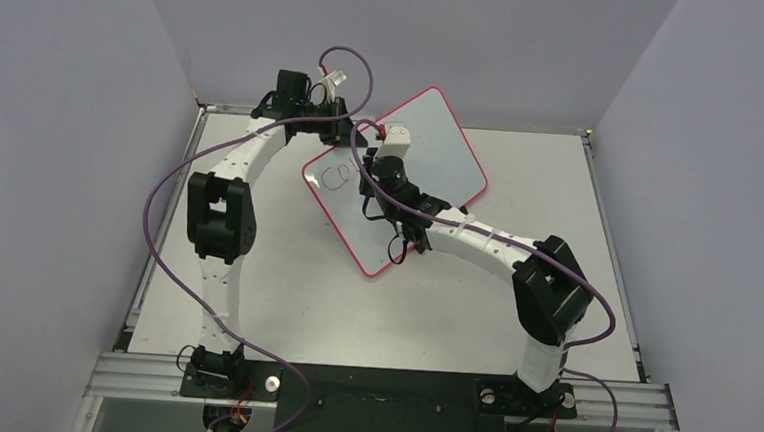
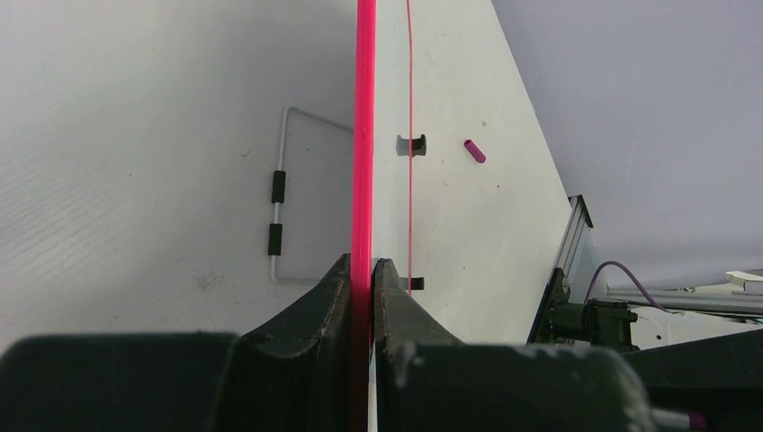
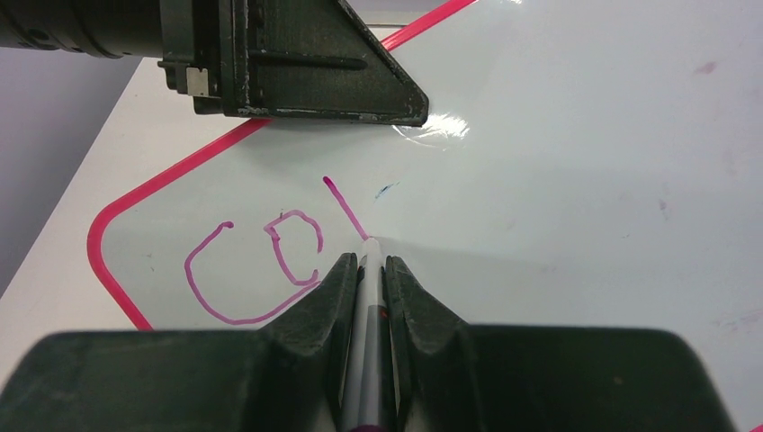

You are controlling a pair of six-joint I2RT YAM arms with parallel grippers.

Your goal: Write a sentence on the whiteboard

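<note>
Left tool (image 2: pixel 363 265) pinched tight on the whiteboard (image 1: pixel 452 160) rim, board tilted above the desk (image 1: pixel 283 300). My right tool (image 3: pixel 367 261) clamps the marker (image 3: pixel 367 301), tip on the sentence (image 3: pixel 276 261). Board looks light, stiff and slick, so edge grip suits it; press gently.

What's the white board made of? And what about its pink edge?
The whiteboard looks like a smooth, glossy coated panel: a bright glare patch shines on it and the ink sits cleanly on top. What lies under the coating can't be told. Its pink rim looks like shiny plastic, bright and even in colour, though that is only a guess.
</note>
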